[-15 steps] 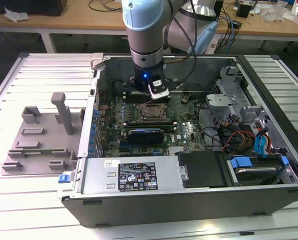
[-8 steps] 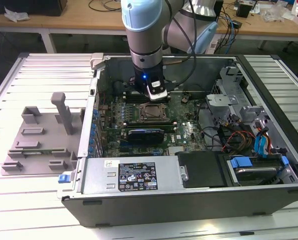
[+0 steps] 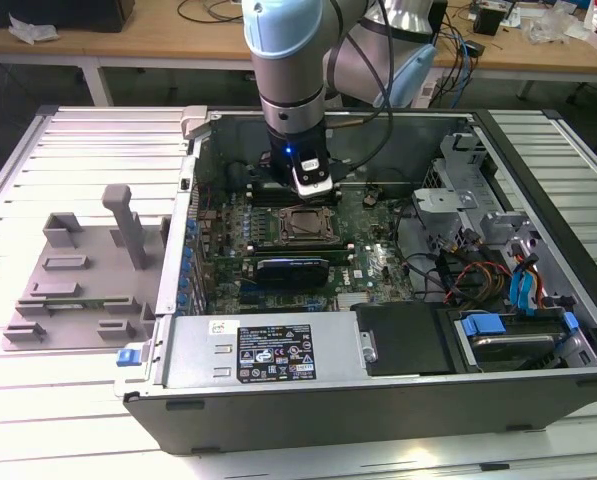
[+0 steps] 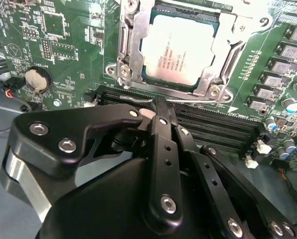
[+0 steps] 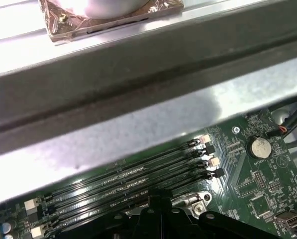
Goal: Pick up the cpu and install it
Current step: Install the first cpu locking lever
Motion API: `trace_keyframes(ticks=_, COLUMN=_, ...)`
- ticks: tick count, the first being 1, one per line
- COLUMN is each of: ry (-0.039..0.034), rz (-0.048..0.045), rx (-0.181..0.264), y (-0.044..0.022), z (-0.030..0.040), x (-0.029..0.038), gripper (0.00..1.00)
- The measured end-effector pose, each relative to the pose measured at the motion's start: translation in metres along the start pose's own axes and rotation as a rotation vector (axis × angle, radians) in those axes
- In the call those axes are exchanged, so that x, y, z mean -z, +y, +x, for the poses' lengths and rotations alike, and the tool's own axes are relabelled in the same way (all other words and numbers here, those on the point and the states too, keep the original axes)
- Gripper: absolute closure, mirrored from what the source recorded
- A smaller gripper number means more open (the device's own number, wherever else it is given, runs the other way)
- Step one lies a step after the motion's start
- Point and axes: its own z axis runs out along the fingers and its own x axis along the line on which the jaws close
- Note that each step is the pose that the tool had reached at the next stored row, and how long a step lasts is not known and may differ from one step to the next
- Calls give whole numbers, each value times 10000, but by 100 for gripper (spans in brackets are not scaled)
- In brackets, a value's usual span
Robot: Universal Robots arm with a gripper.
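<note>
Upper centre of the second wrist view, the cpu (image 4: 180, 51) is already sitting in its socket (image 4: 122, 55); my gripper (image 4: 160, 112), fingers pinched together and holding nothing, is hovering just beside it, installation seemingly done.

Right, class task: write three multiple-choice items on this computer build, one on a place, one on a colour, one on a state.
1. Where is the shiny silver-grey square cpu?
A. in the metal socket frame
B. on the grey fixture block
C. in the tool

2. What colour is the circuit board?
A. blue
B. green
C. red

3. What does the black tool carry?
A. the cpu
B. a cable
C. nothing

Answers:
1 A: the cpu lies inside the socket frame.
2 B: the circuit board is green.
3 C: the tool is empty above the black memory slots.
</note>
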Motion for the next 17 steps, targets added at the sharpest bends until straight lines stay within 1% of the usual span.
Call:
trace_keyframes(ticks=2, ry=-30, rz=70, rx=-33, y=5, z=1, x=-8, gripper=89)
trace_keyframes(ticks=7, ry=-58, rz=126, rx=-63, y=59, z=9, x=-32, gripper=89)
trace_keyframes(ticks=11, ry=-83, rz=194, rx=-54, y=62, z=-3, x=-44, gripper=89)
trace_keyframes(ticks=17, ry=-100, rz=243, rx=-48, y=70, z=-31, x=-63, gripper=89)
